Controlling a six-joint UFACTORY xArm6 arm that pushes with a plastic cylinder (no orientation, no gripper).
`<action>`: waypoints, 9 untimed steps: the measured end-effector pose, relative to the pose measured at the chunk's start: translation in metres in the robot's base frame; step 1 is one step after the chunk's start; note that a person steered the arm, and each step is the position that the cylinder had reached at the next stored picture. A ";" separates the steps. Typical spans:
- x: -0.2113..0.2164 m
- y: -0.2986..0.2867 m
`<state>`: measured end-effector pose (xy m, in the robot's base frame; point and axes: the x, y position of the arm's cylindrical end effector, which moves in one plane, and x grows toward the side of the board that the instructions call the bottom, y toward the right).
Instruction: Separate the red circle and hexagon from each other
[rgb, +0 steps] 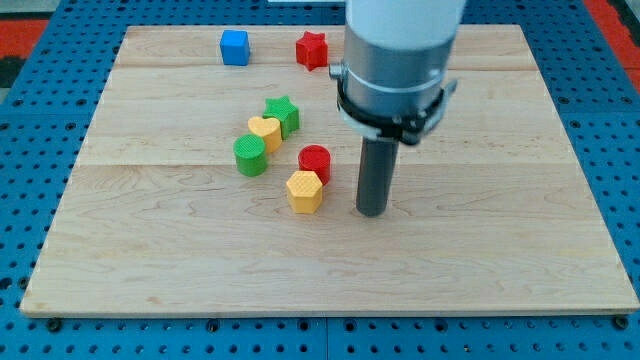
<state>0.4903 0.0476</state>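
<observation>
The red circle (315, 161) sits near the board's middle, touching the yellow hexagon (304, 191) just below and left of it. My tip (371, 211) rests on the board to the right of both blocks, a short gap away from them. The rod rises from the tip to the arm's large grey body at the view's top.
A green circle (250, 155), a yellow heart (265, 131) and a green star (283, 113) cluster left of the red circle. A blue cube (234, 47) and a red star (312, 49) lie near the top edge of the wooden board (500, 250).
</observation>
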 end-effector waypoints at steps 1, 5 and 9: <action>-0.065 -0.018; -0.042 -0.081; -0.038 -0.112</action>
<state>0.4527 -0.0646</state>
